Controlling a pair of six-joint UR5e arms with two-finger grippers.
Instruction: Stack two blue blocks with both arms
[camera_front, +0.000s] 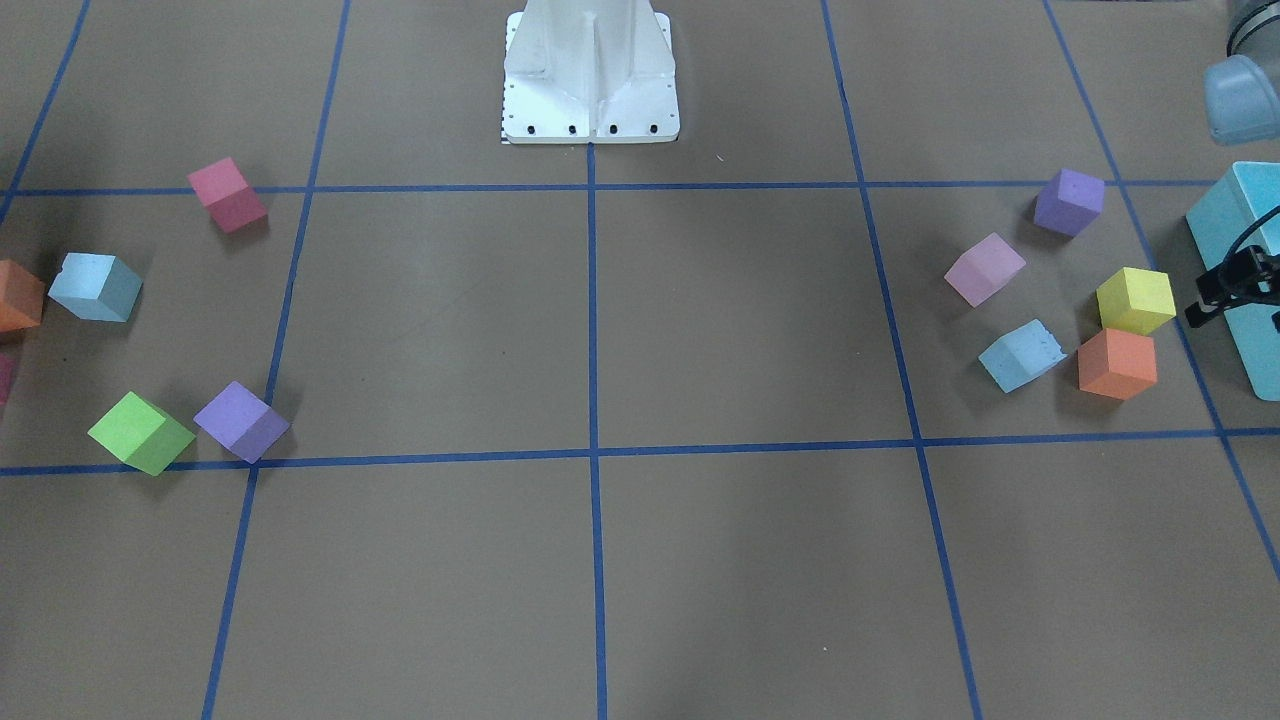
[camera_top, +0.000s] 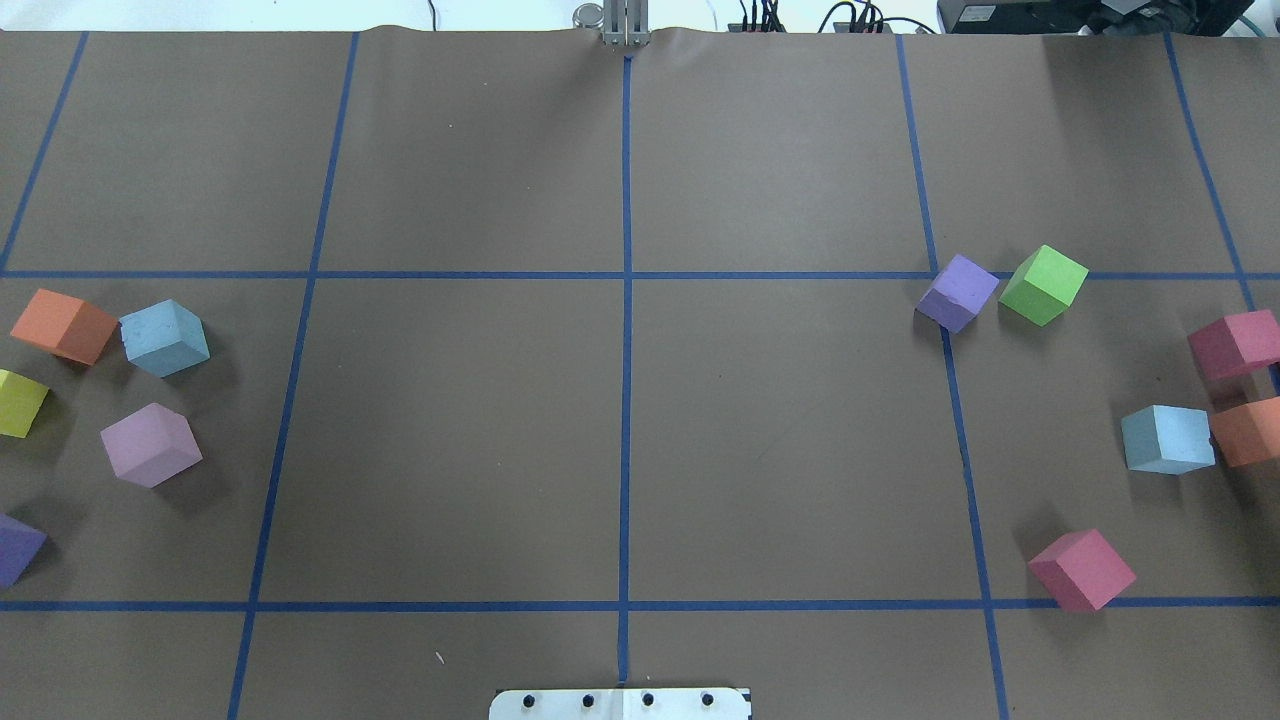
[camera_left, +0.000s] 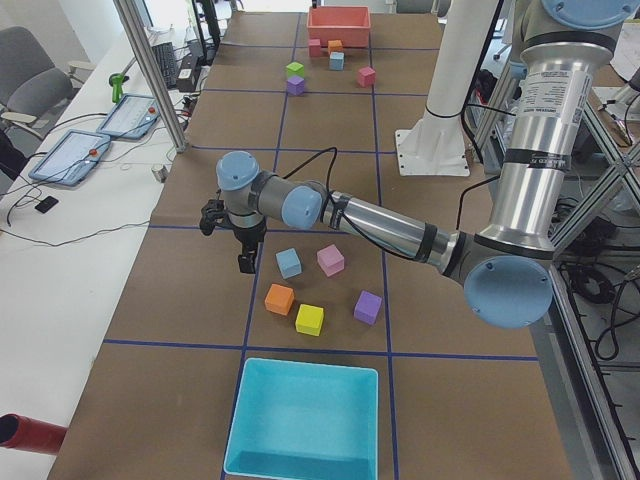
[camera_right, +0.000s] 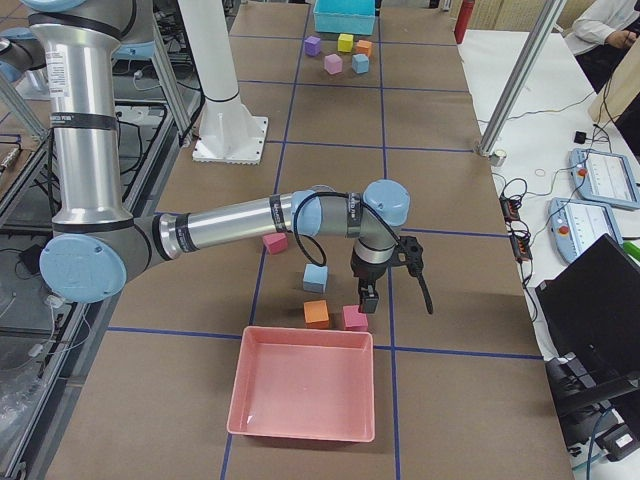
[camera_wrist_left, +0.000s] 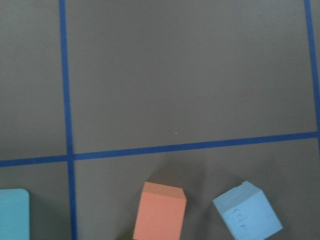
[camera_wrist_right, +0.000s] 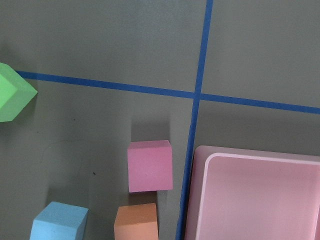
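Since both are cubes, there's no long axis to report: left blue block (camera_top: 165, 337) sits flat on the table (camera_top: 450, 450) at the robot's left end, turned so its sides run diagonal to the tape lines (camera_top: 625, 300), marked face up in the left wrist view. Right blue block (camera_top: 1167, 439) sits flat at the right end, sides nearly square to the grid. The two are well apart, both on the table surface, not stacked. Left one has the left orange cube (camera_top: 65, 325) just beside it, with the lilac cube (camera_top: 150, 445) and yellow cube (camera_top: 20, 402) near. Right one has the right orange cube (camera_top: 1245, 432) just beside it and the red cube (camera_top: 1235, 343) near. Teal bin (camera_left: 305, 420) stands past the left cluster at the table's end, pink bin (camera_right: 300, 390) past the right cluster; each shows only its own floor inside. Left gripper (camera_left: 243, 262) hangs above the table just beside the left blue block, not touching it. Right gripper (camera_right: 380, 290) hangs above the table near the right blue block and the red cube. The left one's fingers are apart; cannot tell for the right one whether the fingers are apart or together.
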